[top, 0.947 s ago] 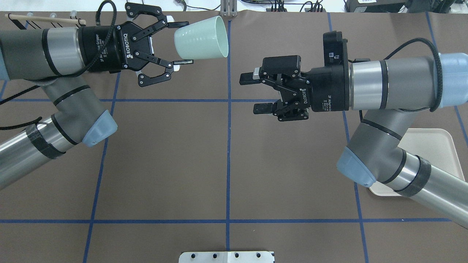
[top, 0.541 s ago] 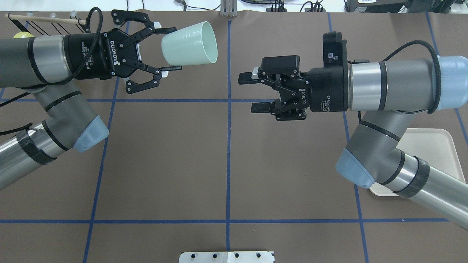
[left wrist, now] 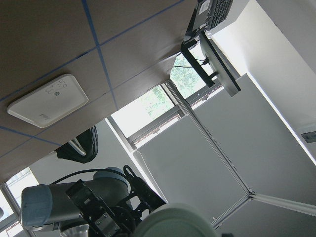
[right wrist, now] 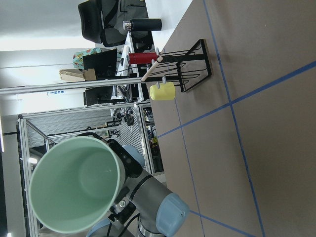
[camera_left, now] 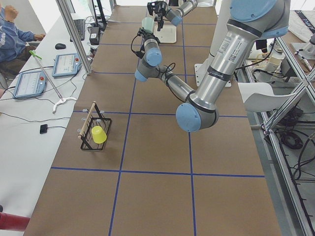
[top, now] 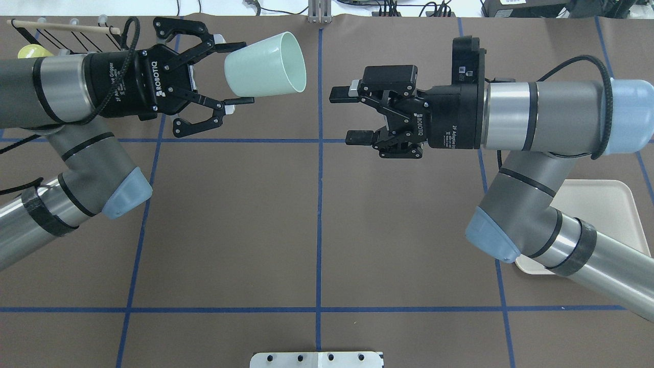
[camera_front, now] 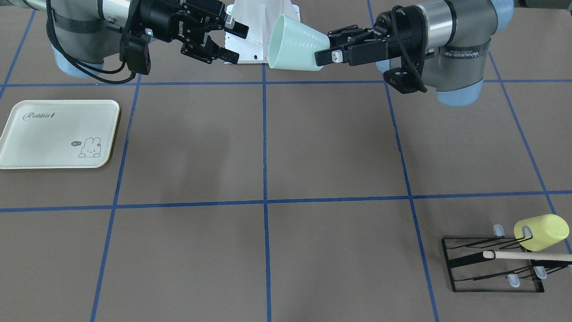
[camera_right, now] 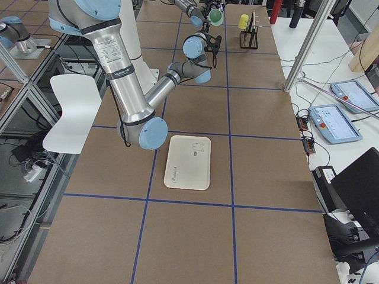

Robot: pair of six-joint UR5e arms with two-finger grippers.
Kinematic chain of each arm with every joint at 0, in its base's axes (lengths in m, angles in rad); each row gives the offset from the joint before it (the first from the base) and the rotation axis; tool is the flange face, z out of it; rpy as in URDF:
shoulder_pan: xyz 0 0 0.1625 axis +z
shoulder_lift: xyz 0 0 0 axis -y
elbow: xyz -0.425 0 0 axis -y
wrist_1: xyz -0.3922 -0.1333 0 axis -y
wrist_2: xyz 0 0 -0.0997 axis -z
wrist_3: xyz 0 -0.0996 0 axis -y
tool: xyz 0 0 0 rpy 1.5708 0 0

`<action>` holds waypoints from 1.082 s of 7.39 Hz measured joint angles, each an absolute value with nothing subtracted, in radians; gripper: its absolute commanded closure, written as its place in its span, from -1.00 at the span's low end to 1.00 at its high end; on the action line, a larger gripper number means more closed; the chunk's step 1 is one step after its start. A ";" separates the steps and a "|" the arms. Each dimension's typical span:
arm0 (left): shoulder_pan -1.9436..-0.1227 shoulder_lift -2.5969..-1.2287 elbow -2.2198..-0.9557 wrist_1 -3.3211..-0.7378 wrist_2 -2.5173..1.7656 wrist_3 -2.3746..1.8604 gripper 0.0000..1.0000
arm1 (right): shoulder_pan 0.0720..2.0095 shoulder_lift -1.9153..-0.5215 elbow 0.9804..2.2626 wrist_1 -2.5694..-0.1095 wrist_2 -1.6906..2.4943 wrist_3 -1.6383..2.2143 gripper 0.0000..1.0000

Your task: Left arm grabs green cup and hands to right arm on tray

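Note:
My left gripper (top: 237,74) is shut on the base of the pale green cup (top: 265,64) and holds it on its side above the table, mouth toward the right arm. In the front-facing view the cup (camera_front: 295,49) hangs near the robot base, with the left gripper (camera_front: 330,50) to the right of it. My right gripper (top: 348,115) is open and empty, a short gap from the cup's mouth; it also shows in the front-facing view (camera_front: 235,44). The right wrist view looks into the cup (right wrist: 76,185). The cream tray (camera_front: 58,134) lies flat and bare; the right arm partly hides it overhead (top: 608,204).
A black wire rack (camera_front: 491,264) with a wooden rod stands at the table's far left corner and carries a yellow-green cup (camera_front: 540,231), seen overhead at the top left (top: 30,51). A white base plate (top: 317,359) sits at the near edge.
My left gripper has drawn back to the left with the green cup. My right gripper, still open, has moved toward the table's far side, nearer the cup's level.

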State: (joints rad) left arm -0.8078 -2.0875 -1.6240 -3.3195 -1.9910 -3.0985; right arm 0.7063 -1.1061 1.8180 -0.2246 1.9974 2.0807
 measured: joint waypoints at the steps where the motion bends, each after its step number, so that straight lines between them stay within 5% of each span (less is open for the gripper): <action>1: -0.797 -2.090 -1.624 -3.316 -1.990 -3.102 1.00 | 0.706 -1.102 1.816 -0.224 1.993 2.082 -0.78; 8: -0.757 -2.114 -1.647 -3.284 -1.984 -3.104 1.00 | 0.707 -1.094 1.815 -0.224 1.991 2.084 -0.62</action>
State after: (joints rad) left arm -0.7567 -2.1143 -1.6466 -3.2843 -1.9840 -3.1042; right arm 0.7066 -1.0941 1.8147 -0.2240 1.9909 2.0835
